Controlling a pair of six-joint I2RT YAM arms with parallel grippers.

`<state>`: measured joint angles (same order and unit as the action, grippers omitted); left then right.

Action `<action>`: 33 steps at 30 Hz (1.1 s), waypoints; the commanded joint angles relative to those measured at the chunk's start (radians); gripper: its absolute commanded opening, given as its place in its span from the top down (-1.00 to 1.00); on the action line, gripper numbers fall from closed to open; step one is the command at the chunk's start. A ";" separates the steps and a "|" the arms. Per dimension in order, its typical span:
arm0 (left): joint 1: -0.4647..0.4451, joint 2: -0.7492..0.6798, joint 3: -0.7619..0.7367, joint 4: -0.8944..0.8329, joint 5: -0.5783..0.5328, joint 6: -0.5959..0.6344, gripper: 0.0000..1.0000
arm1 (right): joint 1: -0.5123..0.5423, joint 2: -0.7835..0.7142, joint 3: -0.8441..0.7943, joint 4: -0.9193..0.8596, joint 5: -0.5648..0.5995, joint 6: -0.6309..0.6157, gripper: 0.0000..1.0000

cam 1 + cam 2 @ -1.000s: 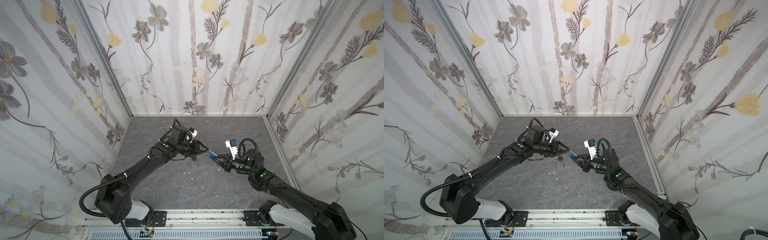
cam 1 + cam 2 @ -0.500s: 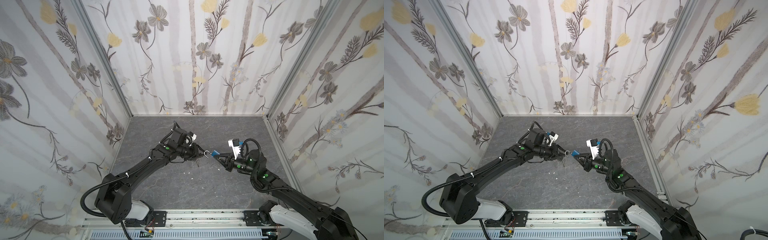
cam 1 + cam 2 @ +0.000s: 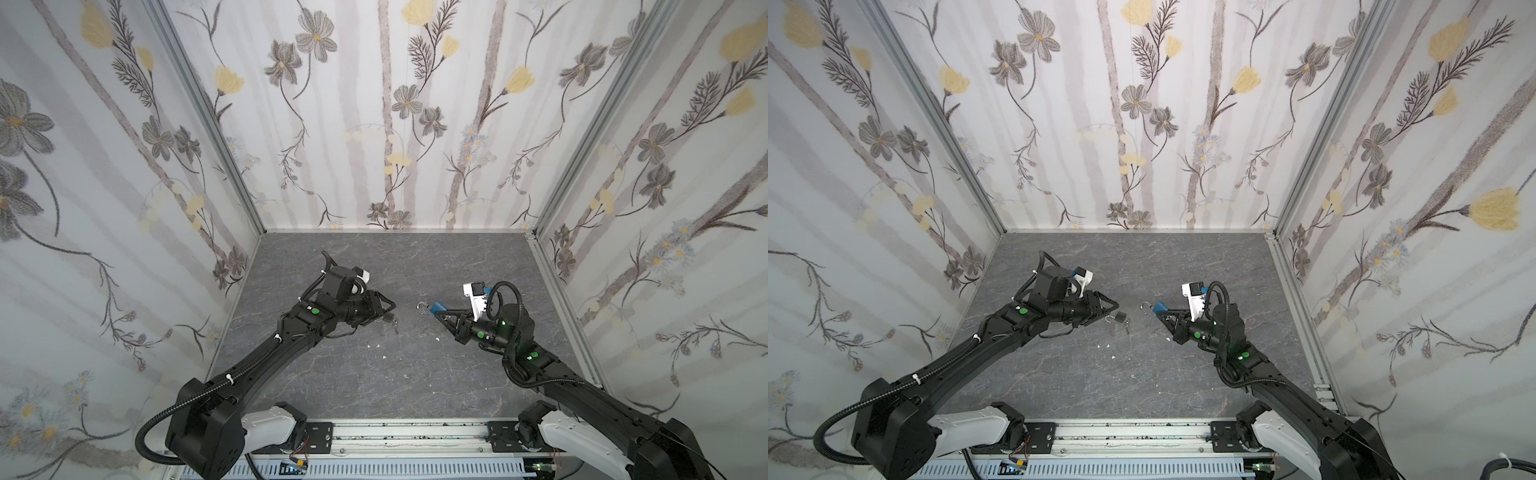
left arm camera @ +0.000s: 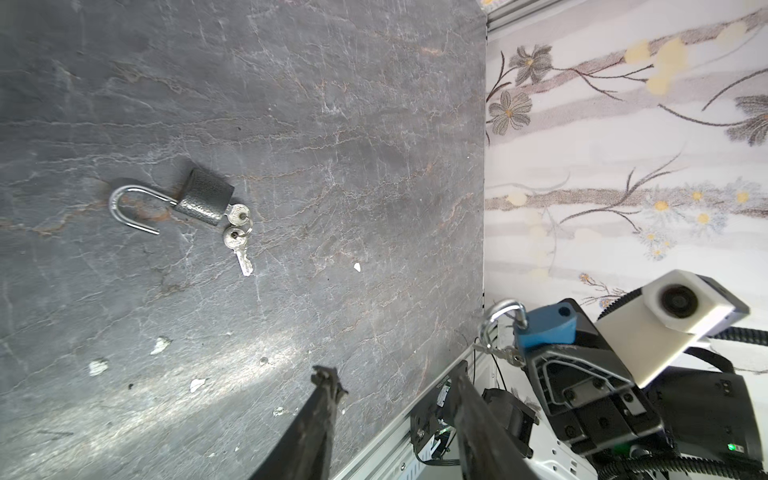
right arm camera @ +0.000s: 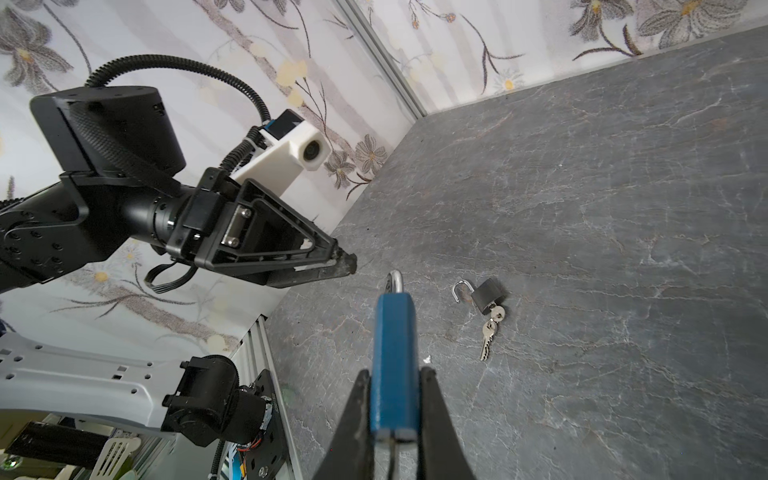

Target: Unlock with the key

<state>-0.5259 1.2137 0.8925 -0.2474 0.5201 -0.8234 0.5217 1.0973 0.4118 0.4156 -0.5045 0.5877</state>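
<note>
My right gripper point(image 5: 395, 374) is shut on a blue padlock point(image 5: 394, 353) and holds it above the table, silver shackle point(image 4: 496, 318) towards the left arm. A small silver key point(image 4: 505, 354) hangs at the padlock's underside. My left gripper point(image 4: 395, 372) is open and empty, its tips point(image 3: 390, 308) a short gap left of the blue padlock point(image 3: 438, 308). In both top views this gap shows, with the right gripper point(image 3: 1160, 316) facing the left gripper point(image 3: 1116, 307).
A black padlock point(image 4: 203, 203) lies on the grey table point(image 4: 332, 124) with its shackle swung open, one key point(image 4: 237, 215) in it and a second key point(image 4: 243, 253) on the ring. It sits just below the left gripper's tips point(image 3: 1120, 319). Small white chips point(image 3: 376, 345) dot the table.
The left gripper has drawn back to the left, away from the blue padlock it was touching. The right gripper has shifted slightly right with the padlock. A gap has opened between them.
</note>
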 commanded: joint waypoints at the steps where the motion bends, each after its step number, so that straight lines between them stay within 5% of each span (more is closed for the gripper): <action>1: 0.006 -0.032 -0.021 -0.008 -0.068 0.012 0.05 | -0.013 -0.008 -0.018 0.056 0.042 0.026 1.00; 19: 0.012 -0.173 -0.171 -0.015 -0.243 0.050 -0.10 | -0.116 0.121 -0.164 0.267 0.107 0.131 1.00; 33: 0.015 -0.188 -0.215 0.002 -0.267 0.043 -0.13 | -0.155 0.572 -0.115 0.610 0.063 0.271 1.00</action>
<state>-0.5140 1.0256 0.6785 -0.2771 0.2703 -0.7845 0.3683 1.6131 0.2787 0.8585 -0.4179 0.8104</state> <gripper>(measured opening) 0.566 0.133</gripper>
